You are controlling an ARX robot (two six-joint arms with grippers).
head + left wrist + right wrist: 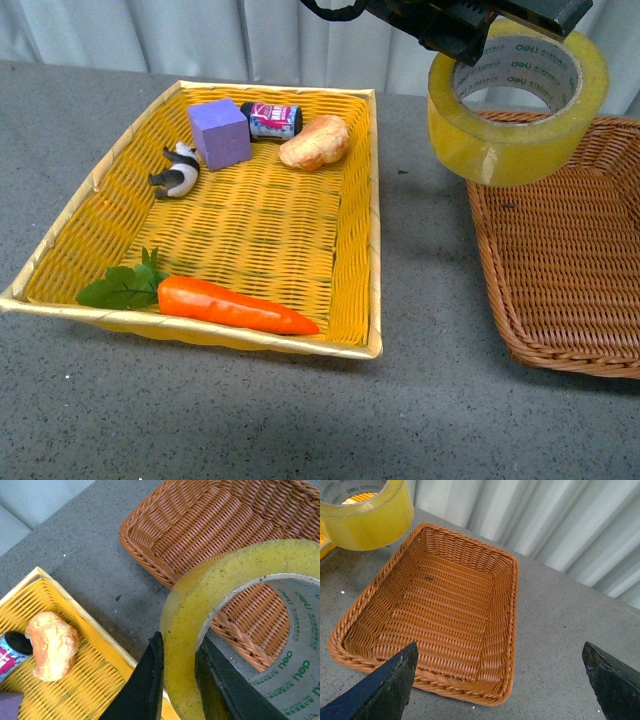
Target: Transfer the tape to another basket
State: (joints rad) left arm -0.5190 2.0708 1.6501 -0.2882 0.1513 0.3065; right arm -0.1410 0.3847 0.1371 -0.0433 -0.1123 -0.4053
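My left gripper [470, 45] is shut on the tape [515, 110], a wide yellow translucent roll with a pale printed core. It holds the roll in the air by the far-left corner of the brown wicker basket [560, 260]. In the left wrist view the jaws clamp the roll's wall [182, 645], one finger outside and one inside, with the brown basket [210, 530] below. In the right wrist view the tape [367, 515] hangs beside the empty brown basket [435, 610]. My right gripper [500, 680] is open and empty beside that basket.
A bright yellow woven tray basket [360, 200] stands to the left. It holds a purple cube [218, 133], a small can [272, 120], a bread roll [315, 142], a panda figure [178, 170] and a carrot [230, 303]. Grey tabletop [420, 250] separates the baskets.
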